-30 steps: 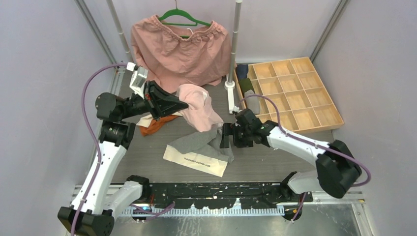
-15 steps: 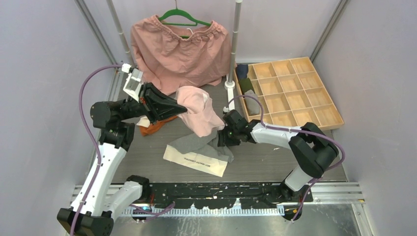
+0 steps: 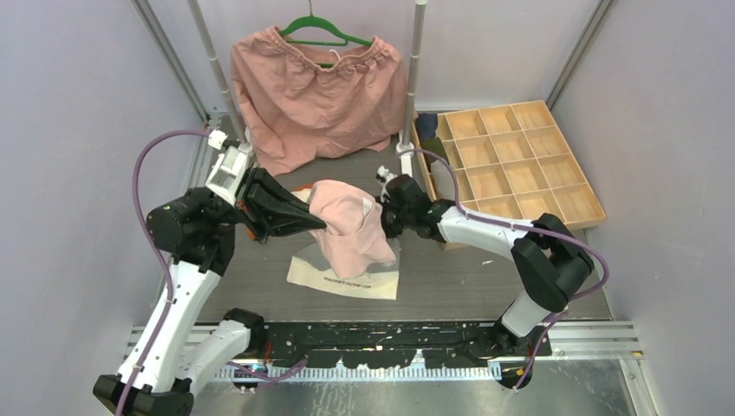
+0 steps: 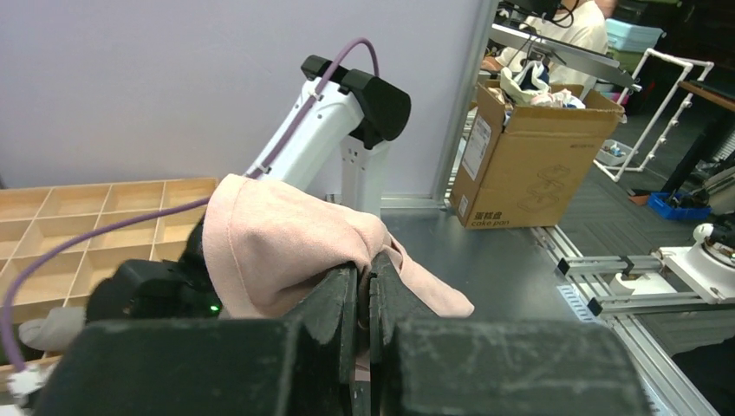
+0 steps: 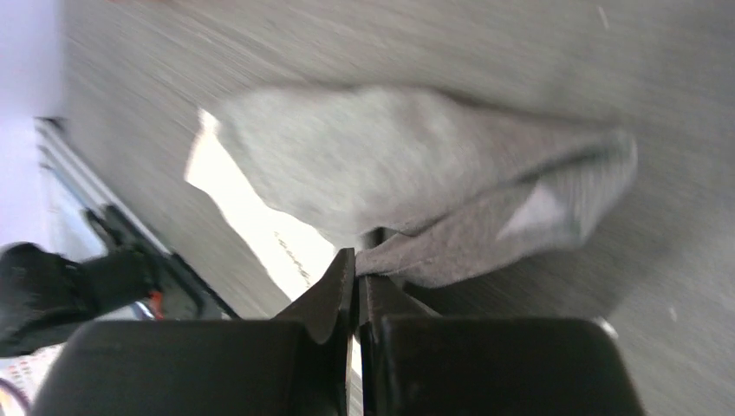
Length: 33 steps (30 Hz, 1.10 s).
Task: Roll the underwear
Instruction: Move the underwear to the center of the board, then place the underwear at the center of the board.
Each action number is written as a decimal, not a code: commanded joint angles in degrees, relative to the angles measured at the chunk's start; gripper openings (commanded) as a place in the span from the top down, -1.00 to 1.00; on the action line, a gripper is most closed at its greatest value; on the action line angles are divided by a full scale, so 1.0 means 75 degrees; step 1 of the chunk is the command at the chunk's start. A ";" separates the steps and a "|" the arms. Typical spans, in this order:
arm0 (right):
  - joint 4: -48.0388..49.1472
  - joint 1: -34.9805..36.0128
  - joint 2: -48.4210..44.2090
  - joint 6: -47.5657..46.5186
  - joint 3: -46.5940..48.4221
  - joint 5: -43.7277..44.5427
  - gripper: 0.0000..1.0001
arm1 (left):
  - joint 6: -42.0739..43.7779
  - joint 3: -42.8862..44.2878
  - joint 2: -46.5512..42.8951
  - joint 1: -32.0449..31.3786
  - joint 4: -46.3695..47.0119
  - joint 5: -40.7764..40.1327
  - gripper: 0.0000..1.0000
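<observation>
the wooden tray (image 3: 524,173) lies at the far right of the desk (image 3: 485,277), and every place here is told from it. left of the tray, about mid-desk, the left tool (image 3: 319,224) is pressed together on a fold of the pink underwear (image 3: 351,230). the cloth bunches over its fingers and drapes down from them.

between that pink underwear and the tray's near-left corner sits the right tool (image 3: 385,218). its fingers are pressed together too, and its own blurred wrist view shows them pinching an edge of the grey underwear (image 5: 416,165), which otherwise lies on the desk. from overhead the grey piece, save its waistband, is almost wholly hidden beneath the pink one.

nearer the arms' bases than the tray, the grey underwear's cream waistband (image 3: 347,282) with a printed line lies flat on the desk. a scrap of orange cloth (image 3: 300,185) shows just behind the left tool, farther left of the tray than the pink piece.

in the tray's leftmost column lie a navy roll (image 3: 425,124) at the back and a dark green roll (image 3: 433,149) just nearer. beyond the tray's far-left corner, a large salmon garment (image 3: 316,91) hangs on a green hanger (image 3: 322,33).
</observation>
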 commanded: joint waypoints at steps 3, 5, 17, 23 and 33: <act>0.0245 0.0030 0.0541 -0.0342 0.2686 -0.0561 0.99 | 0.0362 0.0197 -0.0295 -0.0043 -0.0372 0.0134 0.99; -0.0007 0.0031 0.0921 -0.0467 0.3683 -0.0574 0.99 | 0.0797 0.0233 -0.0376 -0.0043 -0.0952 0.0064 0.99; -0.1660 -0.0681 0.2675 -0.0845 0.7162 0.0361 -0.34 | 0.3086 0.0654 -0.0587 -0.0042 -0.4207 -0.0594 0.99; -0.1174 -0.2012 0.0430 -0.0403 0.4373 0.0983 -0.61 | 0.4189 0.0858 -0.0373 -0.0043 -0.5968 -0.1552 0.99; -0.2305 -0.2905 -0.3445 -0.0582 0.1732 0.1512 -0.72 | 0.4970 0.0695 0.0724 -0.1237 -0.7425 -0.3319 0.99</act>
